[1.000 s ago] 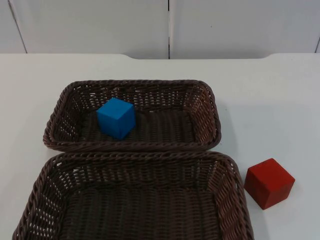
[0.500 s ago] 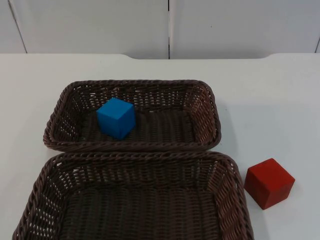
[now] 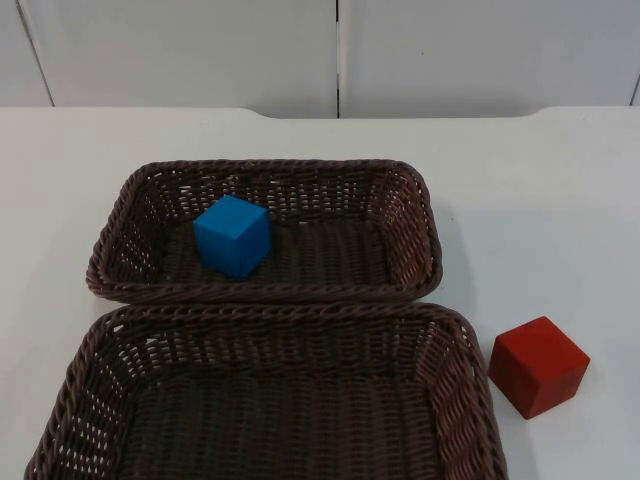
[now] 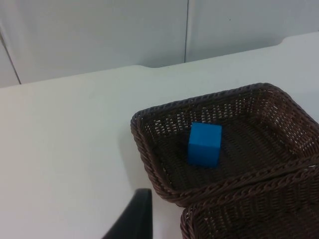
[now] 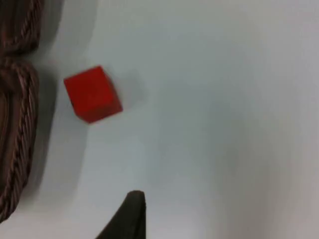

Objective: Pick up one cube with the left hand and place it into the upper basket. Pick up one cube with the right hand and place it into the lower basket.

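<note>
Blue cube (image 3: 232,235) in upper basket (image 3: 420,225) (red cube (image 3: 537,366) outside).

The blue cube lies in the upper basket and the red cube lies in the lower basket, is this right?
Not quite. The blue cube lies in the upper basket, but the red cube stands on the table beside the lower basket, as the top view shows.

We see the lower basket (image 3: 270,390) cut off at the 6 o'clock edge of the top view. The upper basket (image 4: 219,144) runs off the edge in the left wrist view. We cannot tell how either gripper's fingers stand.
</note>
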